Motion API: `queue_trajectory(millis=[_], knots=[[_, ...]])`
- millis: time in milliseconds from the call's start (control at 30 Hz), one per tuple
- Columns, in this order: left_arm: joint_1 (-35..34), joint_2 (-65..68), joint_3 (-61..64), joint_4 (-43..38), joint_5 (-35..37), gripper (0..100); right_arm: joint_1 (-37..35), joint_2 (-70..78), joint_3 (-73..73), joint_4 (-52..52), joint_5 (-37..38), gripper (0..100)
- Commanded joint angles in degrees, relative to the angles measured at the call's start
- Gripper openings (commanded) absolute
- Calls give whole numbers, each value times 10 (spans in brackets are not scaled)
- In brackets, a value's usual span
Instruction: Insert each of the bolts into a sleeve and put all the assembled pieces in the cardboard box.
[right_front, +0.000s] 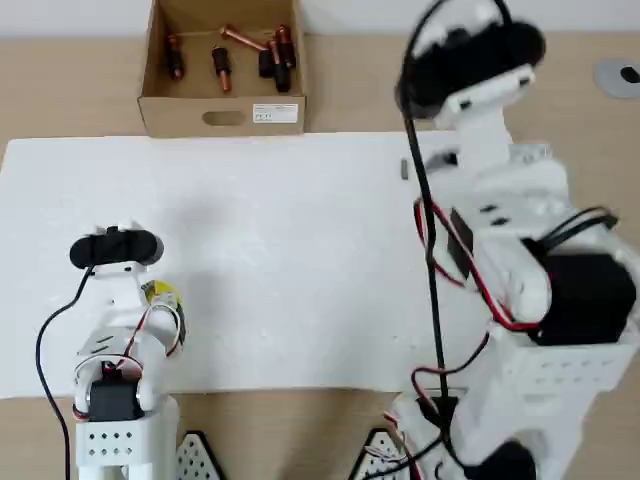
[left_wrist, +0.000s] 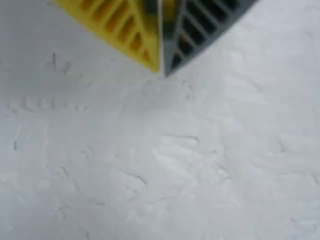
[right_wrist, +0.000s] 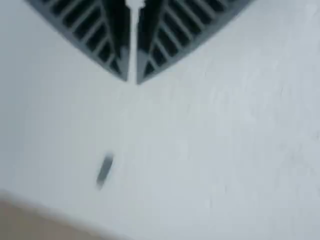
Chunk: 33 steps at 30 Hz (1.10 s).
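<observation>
Over the white mat (right_front: 280, 280), the left gripper (left_wrist: 161, 70) and right gripper (right_wrist: 131, 77) were pinched closed, empty; beyond, the assembled pieces (right_front: 222, 68) were seen inside the cardboard box (right_front: 222, 116); the task was judged complete, hence the idle claws.

copper bolt-sleeve pieces (right_front: 222, 68), scattered flat inside cardboard box (right_front: 222, 116)

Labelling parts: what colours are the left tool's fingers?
The left tool has one yellow finger and one dark grey finger; best in the left wrist view.

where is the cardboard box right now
In the high view the cardboard box sits beyond the far edge of the white mat, on the left arm's side.
</observation>
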Motion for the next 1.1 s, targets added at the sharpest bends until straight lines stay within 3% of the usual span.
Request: queue_trajectory(millis=[0, 433, 1067], knots=[[1, -6, -2, -10, -2, 4, 24, -66, 121, -28, -25, 9], [1, -6, -2, -10, -2, 4, 51, -304, 595, -281, -31, 9], [1, -6, -2, -10, -2, 4, 52, -429, 889, -431, -28, 9]])
